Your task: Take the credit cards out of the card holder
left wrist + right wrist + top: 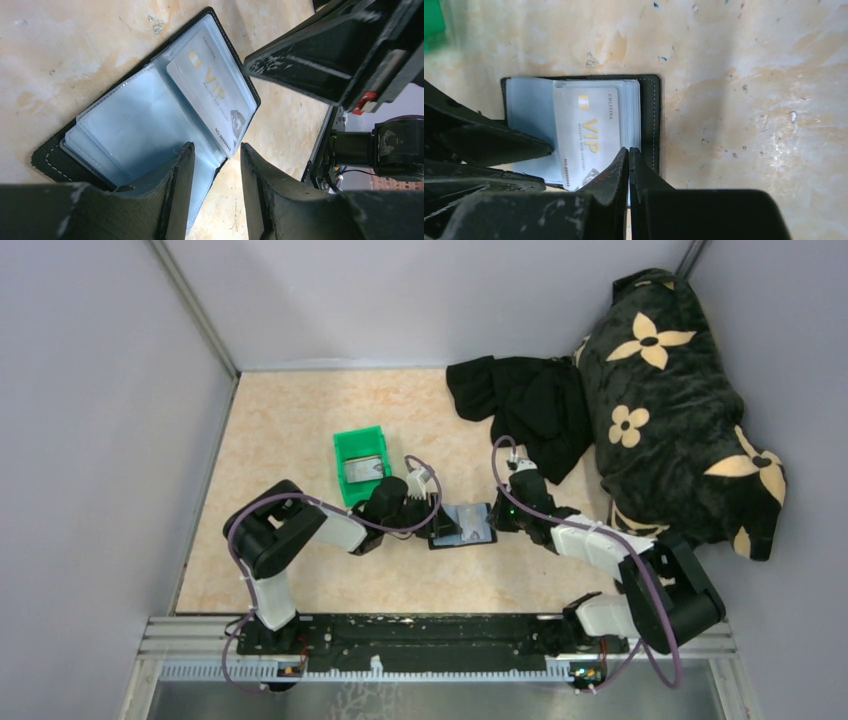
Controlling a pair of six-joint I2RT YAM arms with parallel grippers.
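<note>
The black card holder lies open on the table between my two grippers, grey-blue sleeves up. A pale grey-white credit card printed "VIP" sticks partway out of a sleeve; it also shows in the right wrist view. My left gripper is open; one finger rests on the inner face, the other is over the table, and the holder's near edge sits between them. My right gripper is shut, pinching the sleeve edge beside the holder's stitched black border. The gold-brown card is not clearly visible.
A green plastic bin stands just left of the left gripper, with a flat greyish card-shaped thing inside. A black cloth and a flowered black cushion lie at the back right. Grey walls enclose the table.
</note>
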